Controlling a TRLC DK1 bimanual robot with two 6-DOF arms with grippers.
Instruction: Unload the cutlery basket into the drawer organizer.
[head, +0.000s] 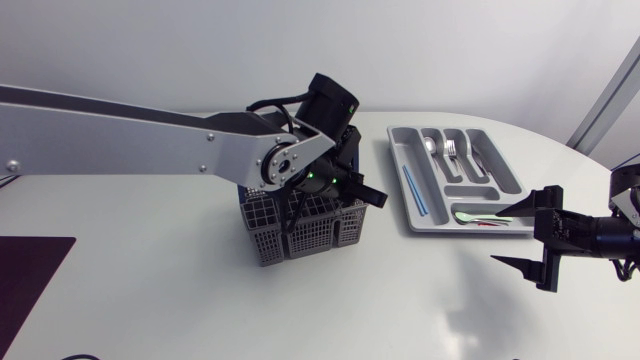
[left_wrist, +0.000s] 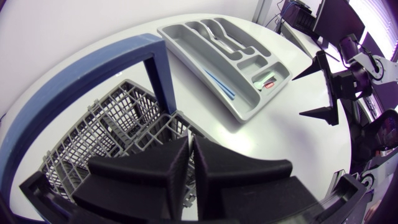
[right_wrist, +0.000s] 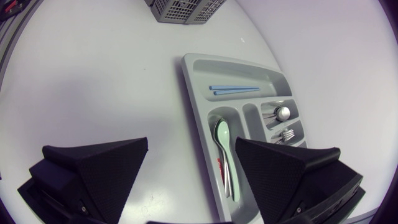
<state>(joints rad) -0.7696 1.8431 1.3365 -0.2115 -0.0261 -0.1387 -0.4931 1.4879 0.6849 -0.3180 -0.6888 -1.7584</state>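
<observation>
basket: grey mesh cutlery basket (head: 310, 232) with a blue handle (left_wrist: 93, 68), mid-table; what's in its cells is hidden under the left gripper
organizer: grey drawer organizer (head: 400, 170) at 2 o'clock from the basket, well apart from it
organizer contents: blue sticks (head: 415, 190) in the long compartment on the basket side; metal spoon (head: 430, 146) and fork (head: 451, 150) in the far slots; green spoon (head: 485, 217) in the crosswise compartment at the near end, with something red next to it (too small to identify)
left arm: comes in from 9 o'clock, stretched nearly flat across the table, wrist bent down over the basket
left gripper (left_wrist: 190, 146): fingers almost together, only a slit between them, tips down in the mesh by the handle; can't see anything pinched
right arm: enters at 3 o'clock, low over the table
right gripper (head: 540, 240): at 5 o'clock from the organizer, fingers spread wide, holding nothing, touching nothing (in its wrist view the organizer's near end lies ahead between the fingers)
</observation>
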